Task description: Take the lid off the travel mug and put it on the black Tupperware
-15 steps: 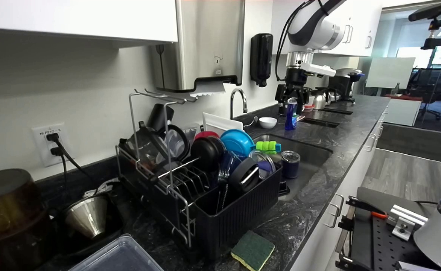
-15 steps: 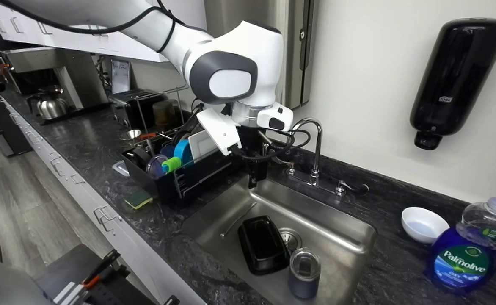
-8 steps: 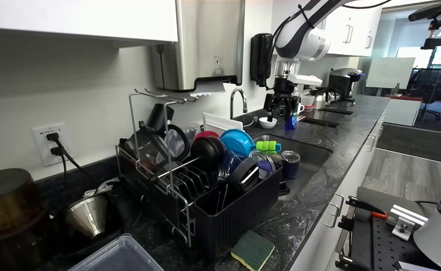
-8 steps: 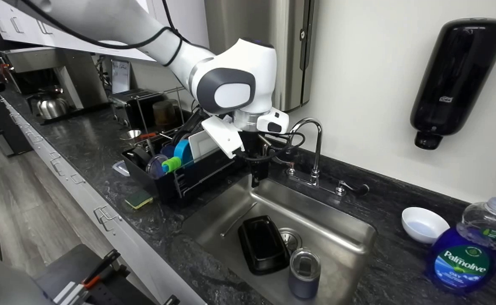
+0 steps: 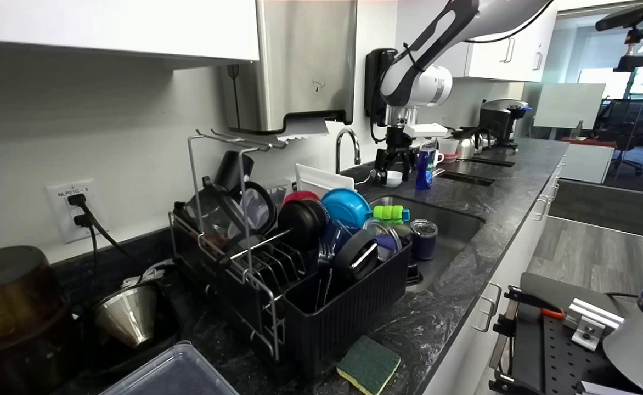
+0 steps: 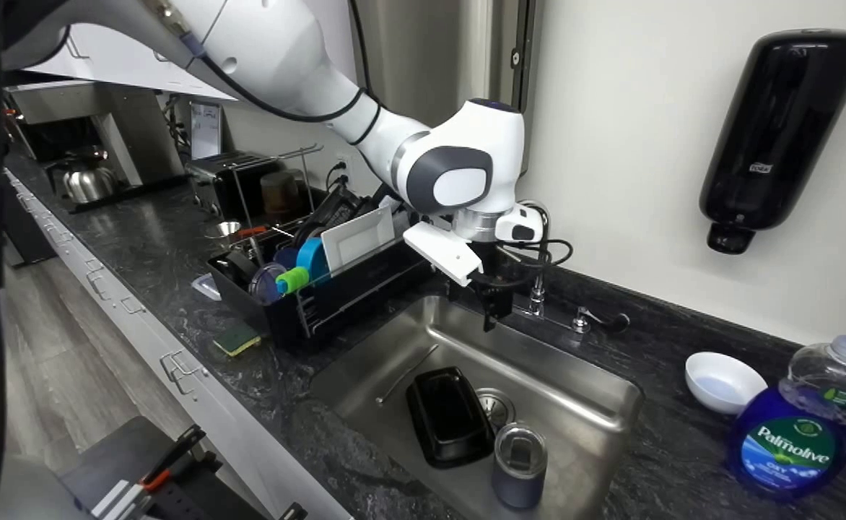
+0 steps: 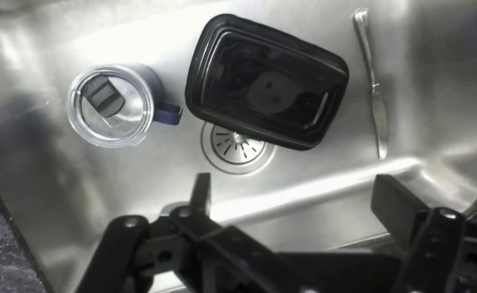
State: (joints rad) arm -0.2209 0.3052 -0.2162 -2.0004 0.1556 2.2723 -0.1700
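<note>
The travel mug is dark blue with a handle [image 7: 169,114] and stands upright in the sink; it shows in both exterior views [image 5: 423,248] [image 6: 518,490]. Its clear lid [image 7: 134,116] with a dark slider is on the mug, also seen in an exterior view [image 6: 520,449]. The black Tupperware [image 7: 267,81] lies beside the mug, partly over the drain, also in an exterior view [image 6: 448,415]; only a corner shows in an exterior view [image 5: 416,276]. My gripper [image 7: 293,181] is open and empty above the sink's faucet side, apart from both; it shows in both exterior views [image 5: 394,174] [image 6: 473,307].
A metal knife [image 7: 373,85] lies in the sink [image 6: 574,404]. The faucet [image 6: 537,292] stands behind the gripper. A full dish rack [image 6: 264,310] borders the sink. A white bowl [image 6: 722,383] and blue soap bottle [image 6: 791,440] stand on the counter; a sponge [image 6: 237,339] lies near the rack.
The arm has come lower and shifted over the sink toward the faucet, with the gripper still open. The mug, its lid and the Tupperware have not moved.
</note>
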